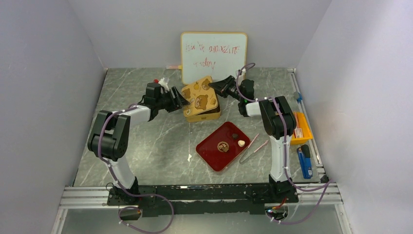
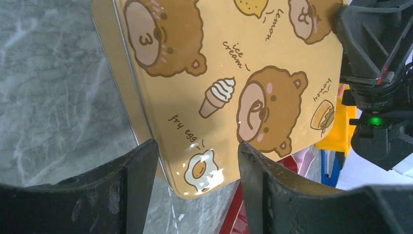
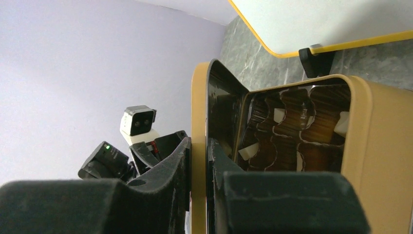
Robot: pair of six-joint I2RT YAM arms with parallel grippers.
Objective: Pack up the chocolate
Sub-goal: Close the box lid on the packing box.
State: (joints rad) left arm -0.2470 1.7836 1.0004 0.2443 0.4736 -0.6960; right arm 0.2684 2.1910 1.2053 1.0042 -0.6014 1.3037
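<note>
**Lid pinched up, pieces waiting on the tray**

The chocolate (image 1: 241, 143) was split. Small pieces lay on the red tray (image 1: 212, 156), and pale ones (image 3: 278, 115) already sat in the ribbed cups inside the tin (image 1: 204, 116), which stood at 12 o'clock from the tray. Those bites looked light, smooth and easy to dent or flick away. A gentle squeeze across opposite sides seemed wisest, perhaps with the pink tweezers (image 1: 253, 146) lying on the surface (image 1: 146, 146) at 3 o'clock of the tray. The right pincer (image 3: 199, 144) was narrow, clamped on the edge of the bear-printed lid (image 2: 229, 73), one finger outside and one inside, holding it part-raised. The left pincer (image 2: 195, 151) stood wide with the lid's corner between its fingers; whether it touched, I couldn't tell.
</note>
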